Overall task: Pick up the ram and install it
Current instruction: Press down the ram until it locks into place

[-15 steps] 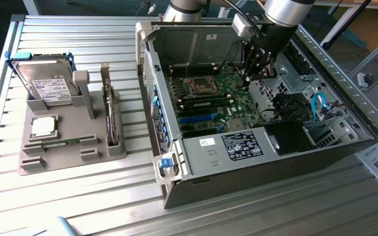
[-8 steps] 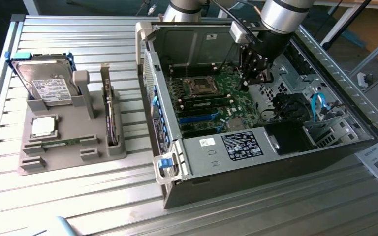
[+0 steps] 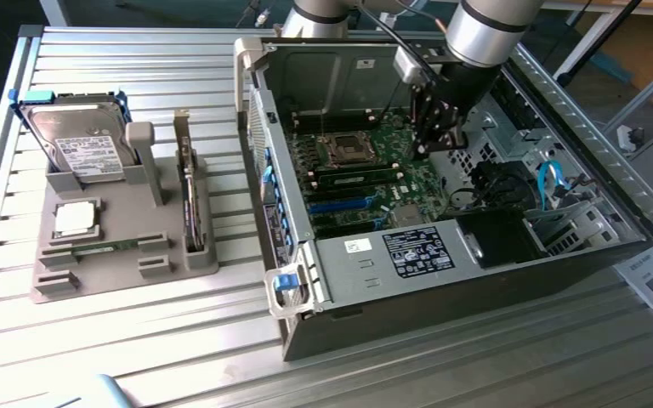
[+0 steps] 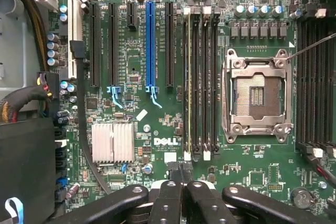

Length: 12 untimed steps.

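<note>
While my tool (image 4: 184, 182) hangs with its two black fingers pressed together on nothing, it sits low inside the open computer case (image 3: 303, 280), just above the green motherboard (image 4: 157, 119). Right under the fingers, white print on the board reads "DELL" (image 4: 167, 141). A ribbed silver heatsink (image 4: 112, 142) lies beside that print. Past them run the black memory slots (image 4: 202, 82), a blue expansion slot (image 4: 150, 45) and the empty processor socket (image 4: 255, 95) in its metal frame. A black label (image 3: 417, 252) with white print too small to read sits on the flat silver panel along the case's near side.

Farther off, toward the exterior view's left, a grey fixture (image 3: 167, 268) rests on the slatted bench (image 3: 133, 357). The ram (image 3: 108, 246) lies flat in one of its grooves: a long, thin green stick. Behind it sit the square silver processor (image 3: 75, 218) and the upright hard drive (image 3: 82, 144) with its white label. The ram is well apart from my tool, outside the case.
</note>
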Motion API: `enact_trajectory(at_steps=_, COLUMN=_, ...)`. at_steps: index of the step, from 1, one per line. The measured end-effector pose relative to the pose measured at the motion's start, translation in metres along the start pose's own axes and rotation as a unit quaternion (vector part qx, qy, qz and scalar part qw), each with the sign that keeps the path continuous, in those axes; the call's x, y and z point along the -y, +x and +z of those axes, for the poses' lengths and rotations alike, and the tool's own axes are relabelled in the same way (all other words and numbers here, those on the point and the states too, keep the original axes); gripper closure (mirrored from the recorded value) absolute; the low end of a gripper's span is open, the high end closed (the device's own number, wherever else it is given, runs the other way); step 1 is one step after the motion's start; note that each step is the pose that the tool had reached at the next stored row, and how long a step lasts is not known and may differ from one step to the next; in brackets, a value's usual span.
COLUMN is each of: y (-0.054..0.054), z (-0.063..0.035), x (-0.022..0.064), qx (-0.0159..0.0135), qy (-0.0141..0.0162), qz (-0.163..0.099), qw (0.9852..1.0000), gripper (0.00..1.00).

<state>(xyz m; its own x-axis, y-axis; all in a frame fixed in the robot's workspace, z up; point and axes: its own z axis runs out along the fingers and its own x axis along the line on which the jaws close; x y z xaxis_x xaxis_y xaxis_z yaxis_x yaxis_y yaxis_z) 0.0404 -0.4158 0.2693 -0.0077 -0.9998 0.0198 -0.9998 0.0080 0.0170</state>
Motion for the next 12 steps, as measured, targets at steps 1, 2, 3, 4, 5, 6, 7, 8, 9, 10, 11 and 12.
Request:
enact_trajectory(at_steps=1, y=0.000, z=0.0000, x=0.0000, qx=-0.0001, qy=0.0000, qz=0.000, qw=1.0000, gripper=0.89)
enact_trajectory(at_steps=2, y=0.000, z=0.0000, x=0.0000, qx=-0.0001, qy=0.0000, qz=0.000, qw=1.0000, gripper=0.89)
enact_trajectory(at_steps=3, y=0.000, z=0.0000, x=0.0000, qx=-0.0001, qy=0.0000, qz=0.000, qw=1.0000, gripper=0.89)
enact_trajectory(at_steps=4, y=0.000, z=0.0001, x=0.0000, qx=-0.0001, qy=0.0000, qz=0.000, qw=1.0000, gripper=0.89)
enact_trajectory(at_steps=5, y=0.000, z=0.0013, x=-0.0013, qx=0.0001, qy=0.0000, qz=0.000, qw=1.0000, gripper=0.89)
enact_trajectory(at_steps=6, y=-0.001, z=0.0022, x=-0.0033, qx=0.0000, qy=0.0001, qz=0.000, qw=1.0000, gripper=0.89)
enact_trajectory(at_steps=7, y=-0.001, z=0.0029, x=-0.0052, qx=0.0000, qy=0.0002, qz=0.000, qw=1.0000, gripper=0.89)
enact_trajectory(at_steps=8, y=-0.002, z=0.0038, x=-0.0076, qx=0.0001, qy=0.0002, qz=0.000, qw=1.0000, gripper=0.89)
enact_trajectory(at_steps=9, y=-0.003, z=0.0045, x=-0.0094, qx=0.0001, qy=0.0003, qz=0.000, qw=1.0000, gripper=0.89)
enact_trajectory(at_steps=10, y=-0.003, z=0.0051, x=-0.0107, qx=0.0001, qy=0.0003, qz=0.001, qw=1.0000, gripper=0.89)
enact_trajectory(at_steps=11, y=-0.004, z=0.0056, x=-0.0118, qx=0.0001, qy=0.0003, qz=0.001, qw=1.0000, gripper=0.89)
enact_trajectory(at_steps=12, y=-0.004, z=0.0060, x=-0.0124, qx=0.0001, qy=0.0003, qz=0.001, qw=1.0000, gripper=0.89)
